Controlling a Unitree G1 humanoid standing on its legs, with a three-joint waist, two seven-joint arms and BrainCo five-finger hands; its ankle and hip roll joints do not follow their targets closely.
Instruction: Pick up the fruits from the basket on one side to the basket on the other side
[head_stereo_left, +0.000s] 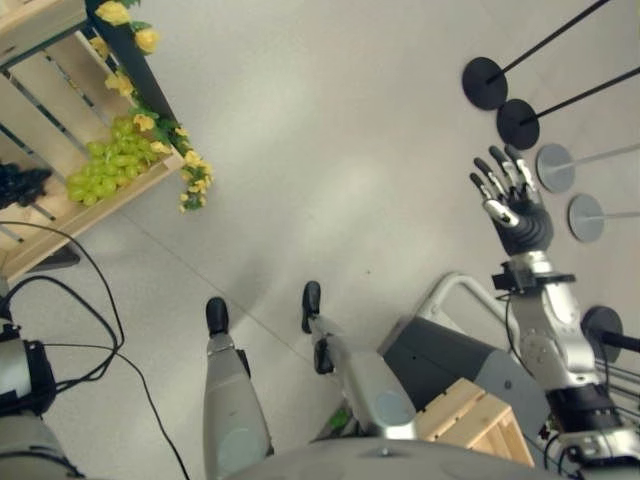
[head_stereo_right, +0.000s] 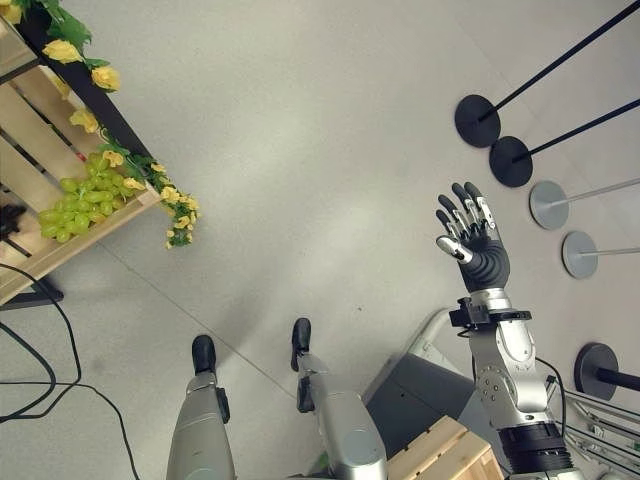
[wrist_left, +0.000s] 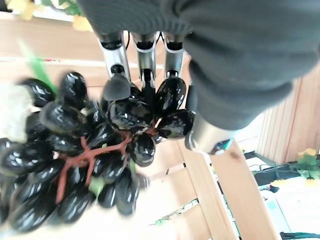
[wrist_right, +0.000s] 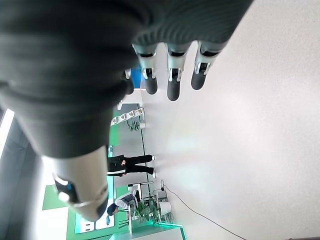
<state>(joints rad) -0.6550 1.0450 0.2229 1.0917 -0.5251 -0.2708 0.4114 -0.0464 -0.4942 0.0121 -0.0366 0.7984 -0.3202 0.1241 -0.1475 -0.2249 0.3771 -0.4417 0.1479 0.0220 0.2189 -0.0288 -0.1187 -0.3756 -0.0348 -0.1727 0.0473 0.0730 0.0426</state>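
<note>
At far left of the left eye view, black grapes (wrist_left: 85, 160) lie in a wooden crate (head_stereo_left: 50, 100), left hand (wrist_left: 145, 55) clasping them; green grapes (head_stereo_left: 110, 165) alongside. Right hand (head_stereo_left: 512, 205) raised, fingers straight.
</note>
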